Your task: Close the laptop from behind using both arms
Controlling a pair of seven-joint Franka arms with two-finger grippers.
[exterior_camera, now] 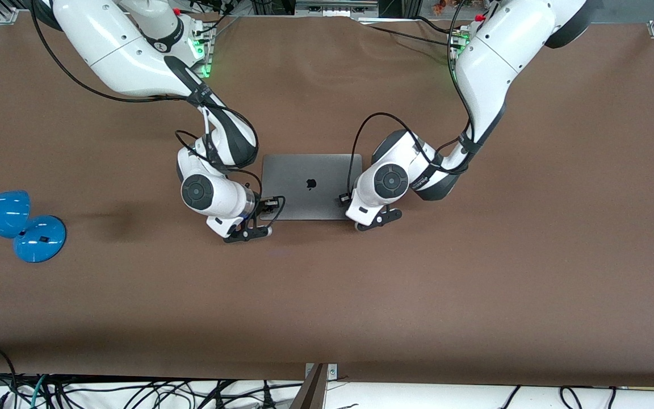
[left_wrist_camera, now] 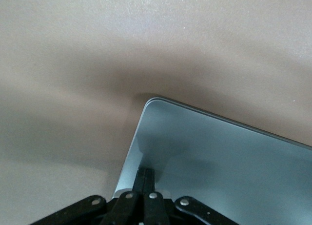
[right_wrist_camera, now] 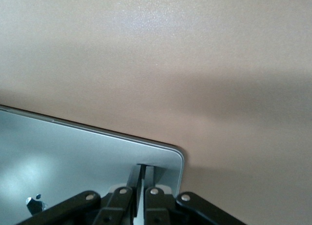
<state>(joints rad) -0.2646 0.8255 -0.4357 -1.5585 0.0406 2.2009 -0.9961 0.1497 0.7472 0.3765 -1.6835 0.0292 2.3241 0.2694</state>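
The space-grey laptop [exterior_camera: 310, 170] lies in the middle of the brown table with its lid down and the dark apple logo facing up; keys and screen are hidden. My left gripper [exterior_camera: 343, 199] is shut, its fingertips pressed on the lid near the corner at the left arm's end, by the edge nearer the front camera. My right gripper [exterior_camera: 271, 202] is shut and presses the lid corner at the right arm's end. The left wrist view shows the left gripper [left_wrist_camera: 146, 172] on the lid [left_wrist_camera: 219, 156]. The right wrist view shows the right gripper [right_wrist_camera: 142, 167] on the lid [right_wrist_camera: 73, 152].
A blue desk lamp [exterior_camera: 20, 224] lies on the table at the right arm's end. Cables hang along the table's edge [exterior_camera: 134, 392] nearest the front camera. Bare brown table [exterior_camera: 327, 295] surrounds the laptop.
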